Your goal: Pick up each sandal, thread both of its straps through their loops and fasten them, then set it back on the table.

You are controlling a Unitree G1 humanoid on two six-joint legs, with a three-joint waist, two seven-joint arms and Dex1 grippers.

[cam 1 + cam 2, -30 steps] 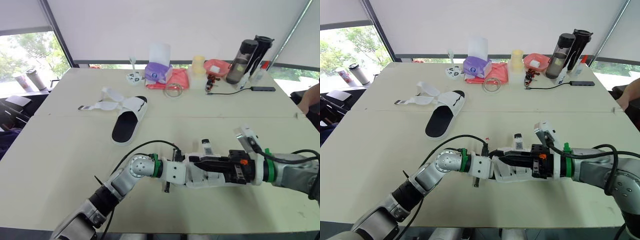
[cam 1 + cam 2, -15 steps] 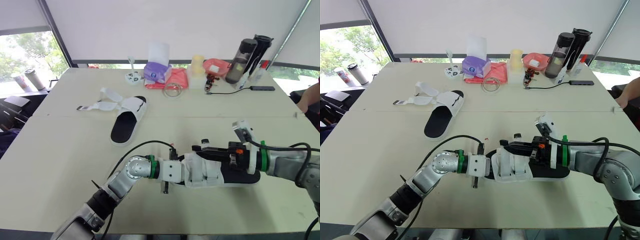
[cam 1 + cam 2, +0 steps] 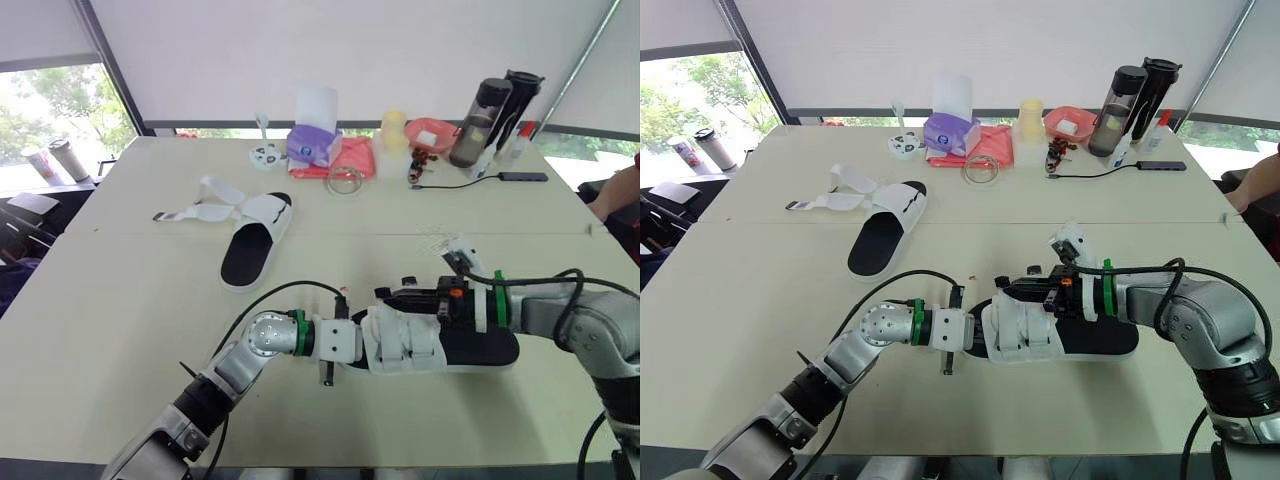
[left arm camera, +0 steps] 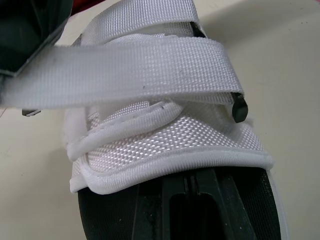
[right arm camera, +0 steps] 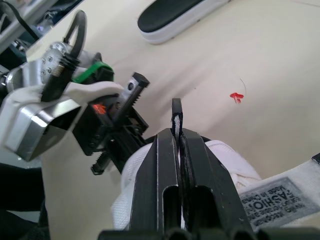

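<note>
The near sandal (image 3: 470,348), black footbed and white sole, lies flat on the table in front of me. Two white straps (image 4: 140,75) cross its front. My left gripper (image 3: 356,341) is at its toe end, fingers (image 4: 195,205) closed on the toe edge. My right gripper (image 5: 180,135) hovers over the straps, shut on a thin strap end (image 5: 177,111). A second sandal (image 3: 252,243) lies farther back on the left, its straps (image 3: 200,212) spread loose on the table.
Along the far edge stand two dark bottles (image 3: 487,120), a pink bowl (image 3: 433,132), a purple tissue pack (image 3: 315,142), a clear tape roll (image 3: 347,181) and a cable (image 3: 455,186). A person's arm (image 3: 622,188) shows at the right edge.
The near sandal has turned from tilted on its side to lying flat, footbed up. My right gripper has moved left over the straps. The left arm has barely shifted.
</note>
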